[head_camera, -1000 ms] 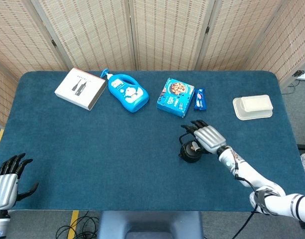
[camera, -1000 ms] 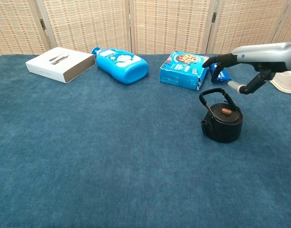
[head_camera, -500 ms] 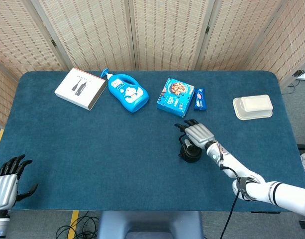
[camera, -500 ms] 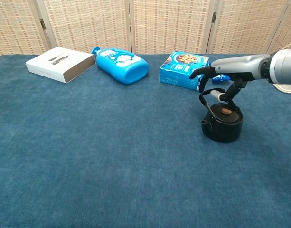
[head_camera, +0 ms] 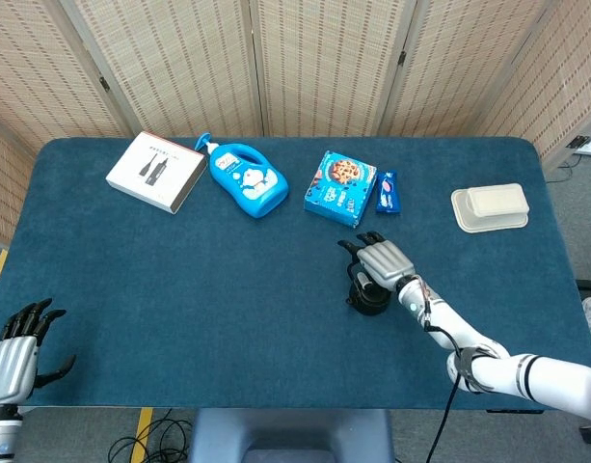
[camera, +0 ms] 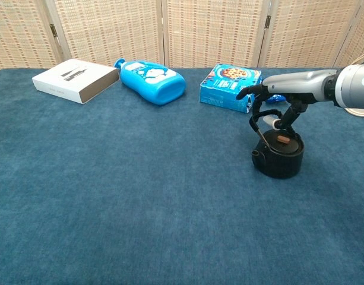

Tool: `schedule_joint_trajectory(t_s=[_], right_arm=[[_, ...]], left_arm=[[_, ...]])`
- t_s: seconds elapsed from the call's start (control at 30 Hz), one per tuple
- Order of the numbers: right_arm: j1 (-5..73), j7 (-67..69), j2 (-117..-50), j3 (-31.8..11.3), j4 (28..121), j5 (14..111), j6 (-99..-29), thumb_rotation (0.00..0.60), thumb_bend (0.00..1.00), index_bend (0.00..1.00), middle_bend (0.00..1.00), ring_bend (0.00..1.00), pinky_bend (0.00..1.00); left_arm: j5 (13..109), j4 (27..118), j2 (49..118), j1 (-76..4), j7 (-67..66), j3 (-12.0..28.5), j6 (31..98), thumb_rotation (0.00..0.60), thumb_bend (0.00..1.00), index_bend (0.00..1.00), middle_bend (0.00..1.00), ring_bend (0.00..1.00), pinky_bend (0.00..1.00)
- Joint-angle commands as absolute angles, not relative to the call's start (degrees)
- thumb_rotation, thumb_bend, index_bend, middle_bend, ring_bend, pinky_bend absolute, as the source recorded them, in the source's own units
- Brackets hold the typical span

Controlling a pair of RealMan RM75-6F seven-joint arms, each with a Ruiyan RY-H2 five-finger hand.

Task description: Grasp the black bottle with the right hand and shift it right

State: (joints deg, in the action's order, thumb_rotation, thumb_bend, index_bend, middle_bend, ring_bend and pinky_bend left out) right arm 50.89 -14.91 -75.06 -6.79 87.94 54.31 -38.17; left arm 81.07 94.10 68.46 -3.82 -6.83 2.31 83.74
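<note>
The black bottle (head_camera: 369, 297) (camera: 279, 155) is squat and round, with a wire loop handle and a brown cap, and stands right of the table's middle. My right hand (head_camera: 382, 260) (camera: 275, 95) hovers directly over it, palm down, with its fingers stretched out to the left above the handle. Its thumb points down beside the handle, close to the lid, and I see no closed grip on the bottle. My left hand (head_camera: 15, 352) lies far away at the table's front left corner with its fingers spread and nothing in it.
Along the back stand a white box (head_camera: 156, 172), a blue detergent bottle (head_camera: 247, 179) lying on its side, a blue cookie box (head_camera: 339, 187), a blue snack packet (head_camera: 389, 192) and a white lidded container (head_camera: 489, 206) at the far right.
My right hand has moved left and down, from beside the bottle to right above its handle and lid. The bottle and my left hand have stayed put.
</note>
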Motion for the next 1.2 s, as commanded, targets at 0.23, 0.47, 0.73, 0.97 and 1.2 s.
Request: schedule_joint_trajectory(t_s=[0.23,0.47,0.73,0.97,1.2], right_arm=[[47.7,-17.5,-69.5,-4.7,96.9,56.9,-45.5,0.6,0.51,0.05,0.35,0.12,0.05],[42.8,-19.0,-65.1,-1.7,103.8,63.1,-52.3,0.6,0.51,0.05,0.35,0.14,0.05],[37.6,-18.8,-64.0,1.9,105.9,70.8,-57.5,0.6,0.3,0.08,0.32,0.16,0.04],[34.7,-16.3,-64.4,3.5,104.9,76.4,-59.1,0.6,0.04,0.21,0.27,0.17,0.0],[33.7,-18.3,-64.9,3.8,104.3,77.5,-58.8,0.6,0.11,0.32,0.35,0.22,0.0]], left_arm=[[80.8,94.0,68.5,-3.8,-6.6,2.4,83.5,0.6,0.27,0.25,0.12,0.11,0.14],[80.8,93.8,68.5,-3.9,-6.1,2.4,83.4,0.6,0.27,0.25,0.12,0.11,0.14],[81.1,94.0,68.5,-4.0,-5.9,2.4,83.2,0.6,0.27,0.25,0.12,0.11,0.14],[80.9,94.0,68.4,-3.8,-5.5,2.3,83.1,0.6,0.27,0.26,0.12,0.11,0.14],[80.9,94.2,68.2,-3.7,-5.4,2.1,83.1,0.6,0.27,0.26,0.12,0.11,0.14]])
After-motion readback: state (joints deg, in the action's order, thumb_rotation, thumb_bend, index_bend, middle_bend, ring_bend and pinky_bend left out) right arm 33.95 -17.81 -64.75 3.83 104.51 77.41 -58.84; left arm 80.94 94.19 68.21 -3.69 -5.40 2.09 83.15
